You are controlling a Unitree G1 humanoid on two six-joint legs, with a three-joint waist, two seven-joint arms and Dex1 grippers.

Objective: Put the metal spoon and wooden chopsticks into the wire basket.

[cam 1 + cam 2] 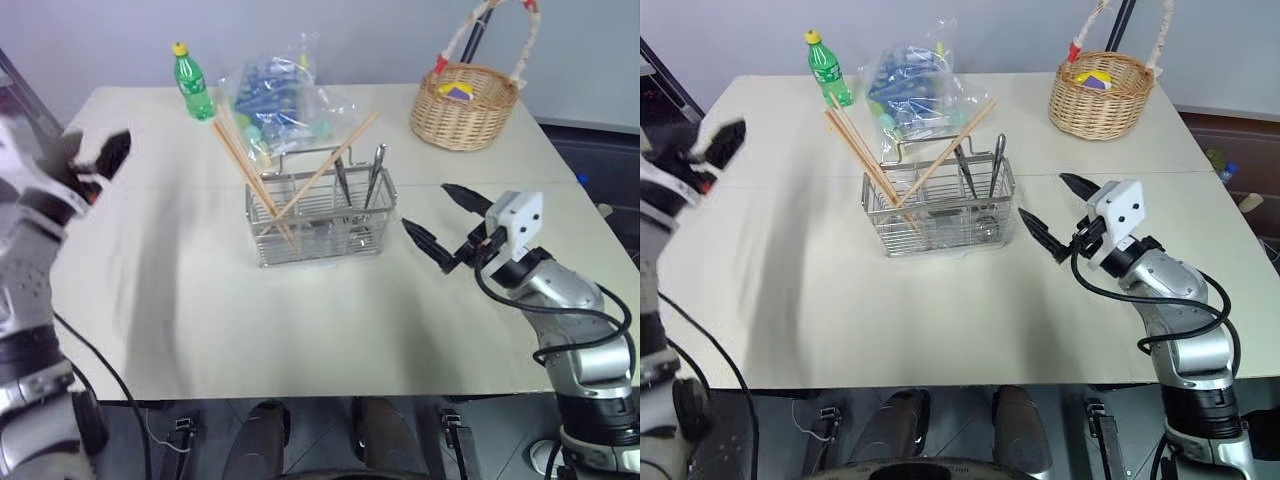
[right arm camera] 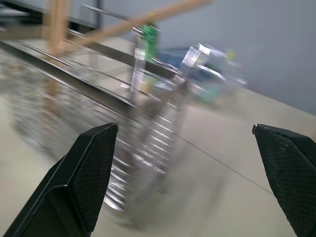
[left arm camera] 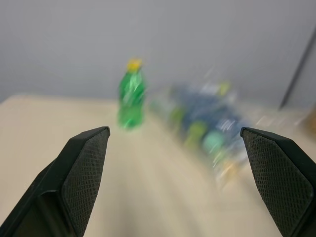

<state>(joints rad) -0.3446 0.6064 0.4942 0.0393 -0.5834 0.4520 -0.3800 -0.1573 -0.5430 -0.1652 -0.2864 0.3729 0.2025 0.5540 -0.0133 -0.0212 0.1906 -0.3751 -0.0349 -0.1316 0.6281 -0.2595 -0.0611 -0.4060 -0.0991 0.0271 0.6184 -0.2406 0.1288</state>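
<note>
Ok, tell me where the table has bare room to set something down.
Free: the near half of the table, in front of the wire basket. Crowded: the far edge, with the green bottle, plastic bag and wicker basket.

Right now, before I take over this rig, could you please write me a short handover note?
Left pincer: open, empty, raised over the table's left edge.
Right pincer: open, empty, just right of the wire basket.
Wooden chopsticks: standing in the basket, leaning out over its rim.
Metal handles stand upright in the basket's right part; one is probably the metal spoon, but I cannot tell which.
Done: it seems both items are in.
Left: confirm the spoon, then withdraw the arms.
</note>
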